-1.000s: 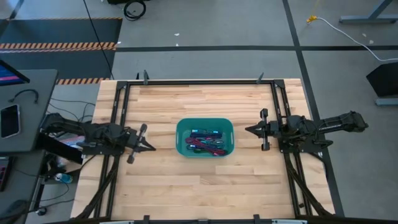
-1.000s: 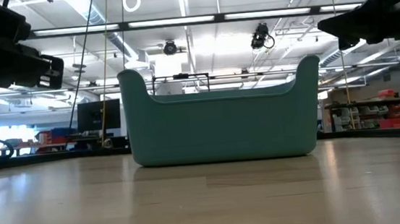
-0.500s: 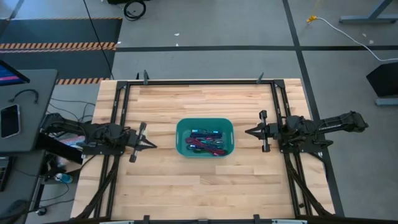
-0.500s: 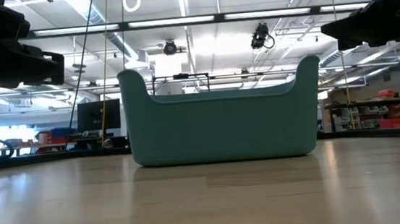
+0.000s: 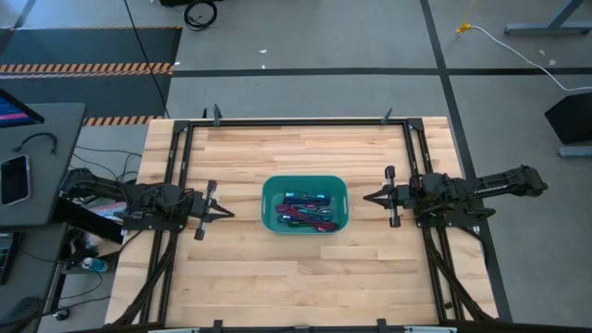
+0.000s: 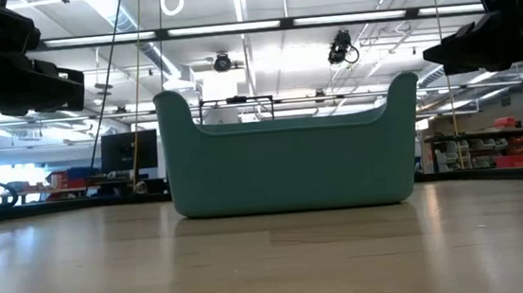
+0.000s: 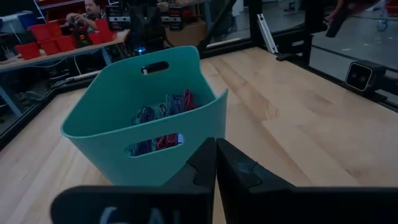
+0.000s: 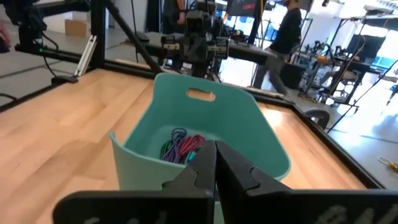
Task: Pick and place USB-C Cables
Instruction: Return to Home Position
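A teal bin (image 5: 304, 204) stands on the middle of the wooden table and holds several bundled USB-C cables (image 5: 308, 212) in red, maroon, purple and teal; they also show inside it as USB-C cables (image 7: 163, 115) and USB-C cables (image 8: 182, 147). My left gripper (image 5: 229, 214) hovers left of the bin, shut, its tips pointing at the bin. My right gripper (image 5: 367, 197) hovers right of the bin, shut, pointing at it too. Both are empty and clear of the table.
A black metal frame (image 5: 296, 121) runs around the tabletop. Bare wood lies in front of and behind the bin (image 6: 287, 154). A desk with a phone (image 5: 14, 179) stands left of the table. People show in the room beyond.
Both wrists have turned slightly in place: the left gripper has rolled a little and swung its tip a bit toward the bin, and the right gripper has tipped a little. Neither has travelled across the table. The bin and cables have stayed put.
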